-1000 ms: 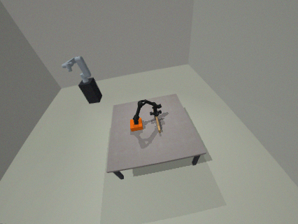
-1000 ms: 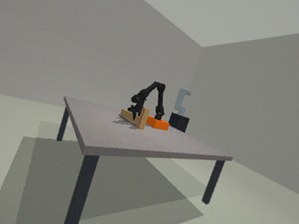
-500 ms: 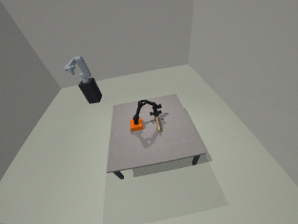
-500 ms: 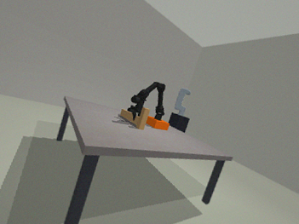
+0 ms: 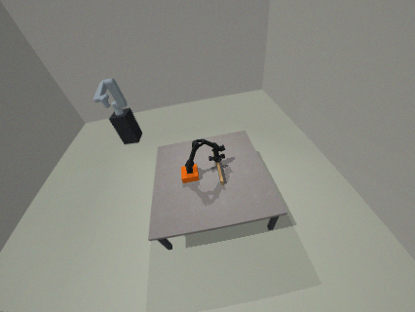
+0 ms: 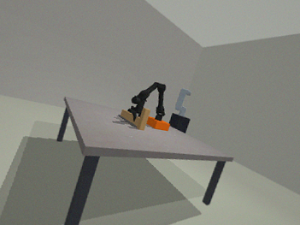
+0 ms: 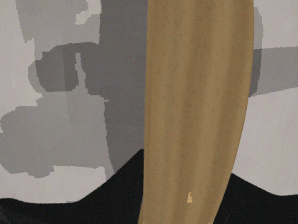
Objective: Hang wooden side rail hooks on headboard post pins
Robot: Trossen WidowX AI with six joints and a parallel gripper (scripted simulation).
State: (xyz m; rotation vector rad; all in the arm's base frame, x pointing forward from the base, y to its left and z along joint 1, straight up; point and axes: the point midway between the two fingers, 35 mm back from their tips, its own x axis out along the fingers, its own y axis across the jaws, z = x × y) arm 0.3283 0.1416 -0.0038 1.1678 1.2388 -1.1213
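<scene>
The wooden side rail is a long light-brown board on edge, running towards the headboard post. The post stands upright on the table. My gripper is shut on the rail, with a black finger on either side of it in the wrist view. In the exterior view the rail's near end is close beside the post's foot; whether they touch is too small to tell. The hooks, pins and slot cannot be made out.
The arm's orange base sits on the table beside the rail and post. A pale blue-grey arm on a black pedestal stands off the table.
</scene>
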